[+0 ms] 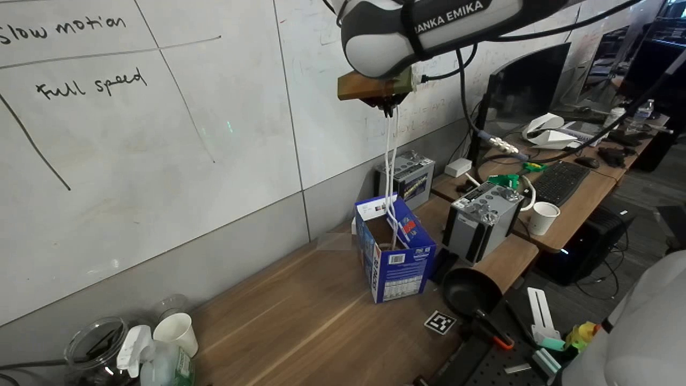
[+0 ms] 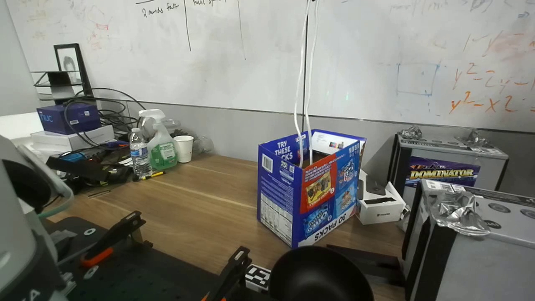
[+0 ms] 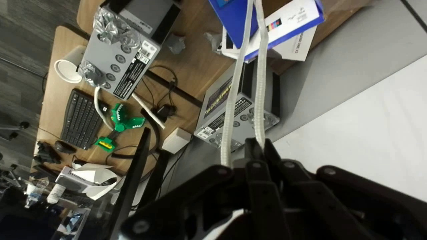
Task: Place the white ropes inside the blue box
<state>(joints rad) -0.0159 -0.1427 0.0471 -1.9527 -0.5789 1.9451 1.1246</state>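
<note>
“At left on the table [image 1: 278, 321], why the white paper cup [image 1: 177, 333]?”

“Likely kept out of the way.”

“And the white ropes [image 3: 234, 88]?”

“Clamped high in the end effector [image 1: 388, 112], probably so those limp, braided strands hang straight, their lower lengths inside the open blue cardboard 30-pack carton [image 1: 404, 276].”

“Further right?”

“Boxy gray case [image 1: 478, 228], crumpled foil [image 1: 489, 215] atop.”

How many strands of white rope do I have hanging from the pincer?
2 in the wrist view: a left strand and a right strand, both reaching into the blue box. More may be hidden inside it.
</note>
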